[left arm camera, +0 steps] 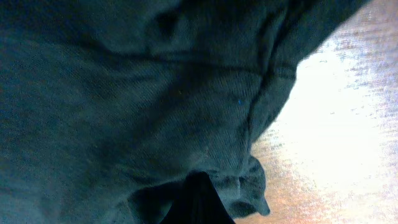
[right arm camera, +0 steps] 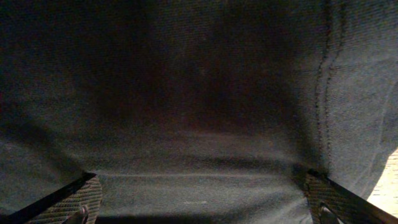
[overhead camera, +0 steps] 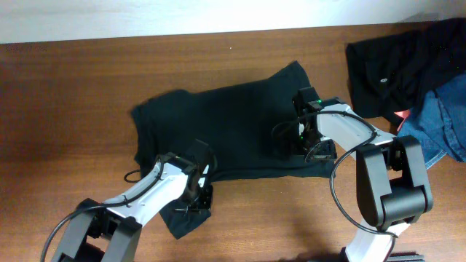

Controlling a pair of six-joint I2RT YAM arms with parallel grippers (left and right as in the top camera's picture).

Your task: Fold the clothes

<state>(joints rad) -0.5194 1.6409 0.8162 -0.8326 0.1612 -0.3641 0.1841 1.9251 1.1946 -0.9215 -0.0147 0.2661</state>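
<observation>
A dark teal T-shirt (overhead camera: 233,124) lies spread on the brown table (overhead camera: 73,94). My left gripper (overhead camera: 198,195) is at the shirt's front left sleeve. In the left wrist view the shirt (left arm camera: 124,93) fills most of the frame, and the left gripper's dark fingers (left arm camera: 199,200) are together with cloth bunched round their tip. My right gripper (overhead camera: 304,144) rests on the shirt's right part. In the right wrist view the right gripper (right arm camera: 199,199) has its fingers wide apart at the frame's lower corners, with flat cloth (right arm camera: 199,93) between them.
A pile of other clothes lies at the back right: a black garment (overhead camera: 393,65) and blue jeans (overhead camera: 444,120). Bare wood shows beside the sleeve in the left wrist view (left arm camera: 336,124). The table's far edge meets a white wall.
</observation>
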